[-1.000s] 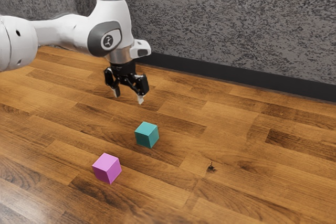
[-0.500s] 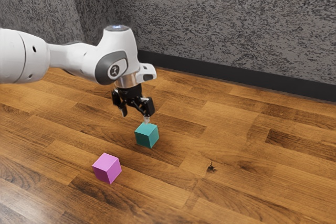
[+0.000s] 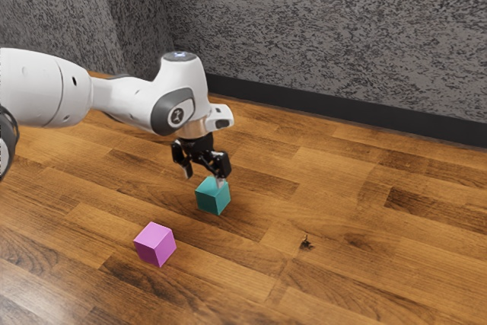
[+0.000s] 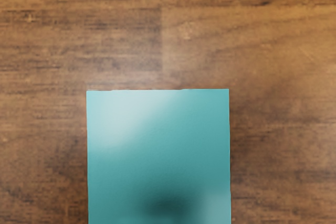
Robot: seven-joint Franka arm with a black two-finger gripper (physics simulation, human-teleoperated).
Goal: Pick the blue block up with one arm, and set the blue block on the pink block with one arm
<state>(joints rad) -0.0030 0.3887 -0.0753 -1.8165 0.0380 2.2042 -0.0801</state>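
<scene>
The blue block (image 3: 212, 196) sits flat on the wood table (image 3: 365, 264) (it looks more blue-green than blue). The gripper (image 3: 205, 179) hangs right over the blue block and points down, with its tips close to the block's top. Its two fingers are spread apart and hold nothing. I cannot tell if a fingertip touches the block's top edge. The white arm (image 3: 114, 100) reaches in from the exterior view's left of the blue block. The pink block (image 3: 154, 243) lies near the blue block, closer to the camera and to the exterior view's left. The two do not touch. A small dark mark (image 3: 305, 243) is on the wood to the exterior view's right of the blue block. In the wrist view the blue block is just under the hand, with a dark shadow on its top.
</scene>
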